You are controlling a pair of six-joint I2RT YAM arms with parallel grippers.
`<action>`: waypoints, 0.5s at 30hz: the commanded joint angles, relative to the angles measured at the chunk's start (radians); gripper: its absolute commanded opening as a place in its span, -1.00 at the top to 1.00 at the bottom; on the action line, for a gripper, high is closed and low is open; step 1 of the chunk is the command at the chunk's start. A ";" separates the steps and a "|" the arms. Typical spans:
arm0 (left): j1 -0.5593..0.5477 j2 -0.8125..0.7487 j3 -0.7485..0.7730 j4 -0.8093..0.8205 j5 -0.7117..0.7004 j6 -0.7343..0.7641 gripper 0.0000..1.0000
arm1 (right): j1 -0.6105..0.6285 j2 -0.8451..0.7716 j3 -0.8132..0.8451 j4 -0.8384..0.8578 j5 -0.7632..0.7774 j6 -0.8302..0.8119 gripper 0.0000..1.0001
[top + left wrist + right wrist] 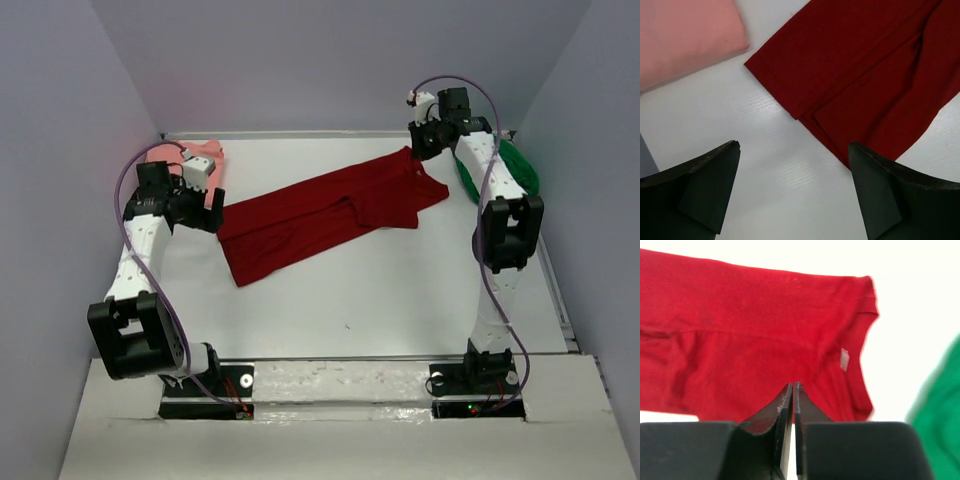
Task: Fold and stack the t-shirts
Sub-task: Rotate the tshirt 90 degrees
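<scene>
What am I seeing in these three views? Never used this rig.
Two robot arms stand at a table's near edge. The wide picture looks down from behind them; the other two come from wrist cameras. A dark red t-shirt lies mid-table, a salmon-pink t-shirt far left, a green t-shirt far right. The left end effector hangs open near the red shirt's edge, holding nothing. The right end effector is shut by its far corner; no pinched cloth shows.

Three soft cloth shirts out there: one dark red t-shirt point(320, 215), one salmon-pink t-shirt point(208, 153), one bright green t-shirt point(523, 172). Two white robot arms, left arm point(135, 250) and right arm point(495, 180). One white table point(400, 295).
</scene>
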State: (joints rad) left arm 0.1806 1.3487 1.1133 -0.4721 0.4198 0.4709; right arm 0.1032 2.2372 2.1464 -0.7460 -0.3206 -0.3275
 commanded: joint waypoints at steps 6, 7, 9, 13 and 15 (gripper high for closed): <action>-0.038 0.143 0.049 0.053 0.211 0.090 0.10 | -0.002 -0.405 -0.239 0.056 0.215 -0.036 1.00; -0.038 0.161 0.068 0.053 0.211 0.095 0.36 | -0.002 -0.427 -0.264 0.054 0.227 -0.039 1.00; -0.041 0.200 0.091 0.043 0.217 0.106 1.00 | -0.002 -0.465 -0.328 0.039 0.245 -0.041 1.00; -0.047 0.300 0.128 0.024 0.224 0.133 1.00 | -0.002 -0.576 -0.430 0.025 0.276 -0.030 1.00; -0.053 0.331 0.148 0.020 0.214 0.160 1.00 | -0.011 -0.611 -0.474 0.025 0.279 -0.030 1.00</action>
State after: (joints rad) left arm 0.1383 1.6524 1.2064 -0.4389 0.6018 0.5793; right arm 0.1017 1.6905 1.7187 -0.7185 -0.0853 -0.3553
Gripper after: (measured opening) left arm 0.011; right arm 0.009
